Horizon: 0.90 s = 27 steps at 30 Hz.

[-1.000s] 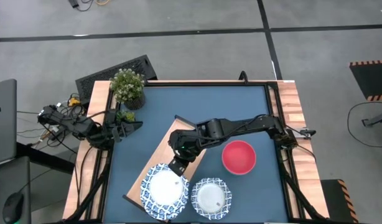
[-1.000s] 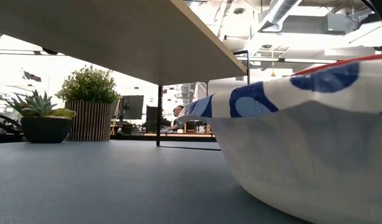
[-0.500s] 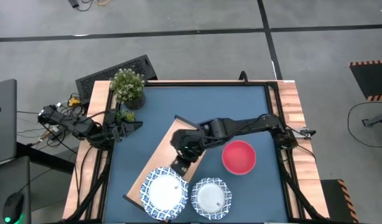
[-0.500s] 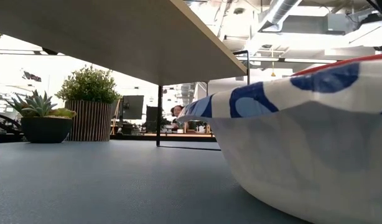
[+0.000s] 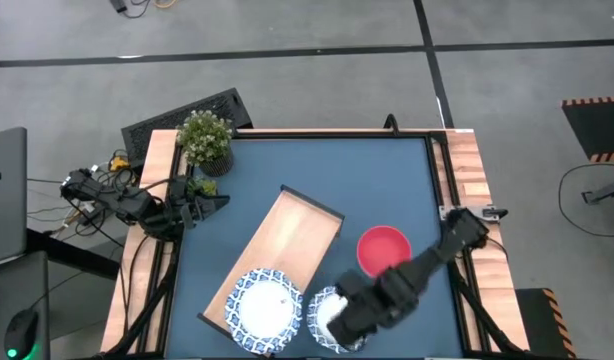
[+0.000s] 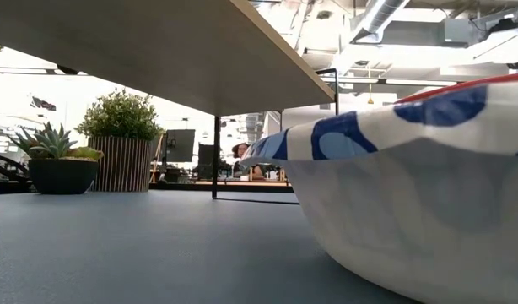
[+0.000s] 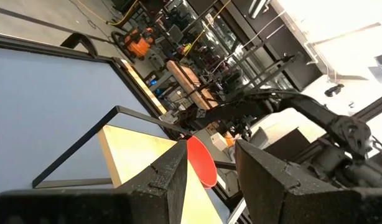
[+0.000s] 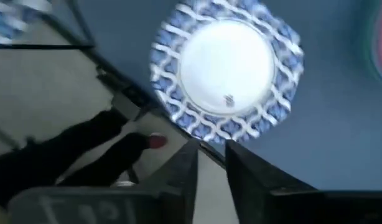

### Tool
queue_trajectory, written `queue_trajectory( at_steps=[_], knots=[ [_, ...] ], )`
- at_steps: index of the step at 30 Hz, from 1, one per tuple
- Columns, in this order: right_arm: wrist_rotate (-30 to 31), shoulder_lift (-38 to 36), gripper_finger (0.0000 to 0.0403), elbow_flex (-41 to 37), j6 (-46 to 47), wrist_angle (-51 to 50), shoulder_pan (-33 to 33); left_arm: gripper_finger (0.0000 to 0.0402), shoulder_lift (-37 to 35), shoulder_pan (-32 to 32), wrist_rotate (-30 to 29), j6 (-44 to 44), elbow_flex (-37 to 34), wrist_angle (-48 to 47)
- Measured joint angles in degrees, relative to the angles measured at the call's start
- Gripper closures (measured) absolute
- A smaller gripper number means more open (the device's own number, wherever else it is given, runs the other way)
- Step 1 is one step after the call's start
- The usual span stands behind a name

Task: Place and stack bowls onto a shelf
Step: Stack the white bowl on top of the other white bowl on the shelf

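The right arm stretches in from the table's right edge, its gripper (image 5: pixel 339 322) near the front, fingers (image 8: pixel 181 168) slightly apart (a narrow gap). The left arm waits folded at the table's left edge, gripper (image 5: pixel 209 203) fingers apart.

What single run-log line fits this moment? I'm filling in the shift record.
right claw: over patterned bowl on table, fingers apart | other patterned bowl: on shelf | red bowl: on table | left claw: parked, open
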Motion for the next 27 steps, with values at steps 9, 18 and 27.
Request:
queue_trajectory(
  at_steps=[9, 18, 27],
  knots=[
    [-3.7, 0.59, 0.0172, -13.17, 24.65, -1.03, 4.1, 0.0281, 0.0, 0.0, -0.03, -0.5, 0.0, -1.31],
    [-4.79, 0.26, 0.0172, -26.37, 29.55, 17.01, 3.88, 0.0281, 0.0, -0.02, 0.07, -1.07, 0.0, -2.14],
    [-6.09, 0.21, 0.0175, -33.2, 29.7, 21.57, 2.84, 0.0281, 0.0, -0.01, 0.09, -1.08, 0.0, -2.36]
  ],
)
